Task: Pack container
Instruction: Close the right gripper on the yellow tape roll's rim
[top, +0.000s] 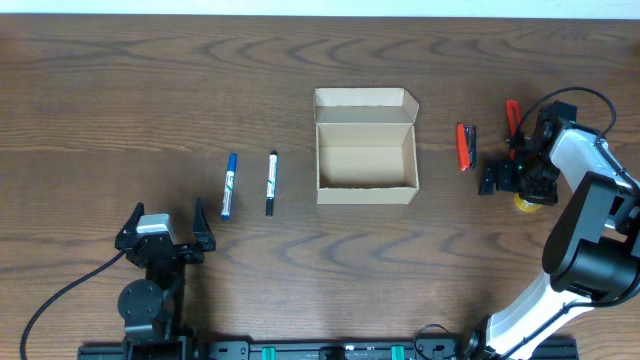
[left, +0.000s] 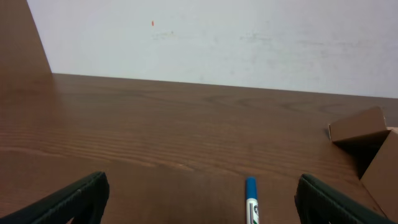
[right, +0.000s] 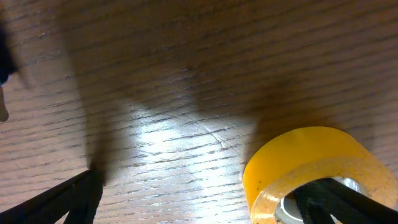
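Two grippers, both with jaws wide apart, nothing held. Left gripper (top: 167, 222) is raised at the near left of the table (top: 80, 100), blue marker (top: 228, 186) just ahead, black marker (top: 271, 182) beside that. Right gripper (top: 515, 183) hangs over the yellow tape roll (right: 311, 165); one finger looks to be inside its hole. Box (top: 366, 152) is mid-table between my arms, well apart from both, flap open at the far side, looks empty. I judge it light, thin card: stiff enough to stand, but it slides if nudged and buckles if squeezed. Best hold: pinch one side wall at the rim, near a corner; take the flap by its free edge.
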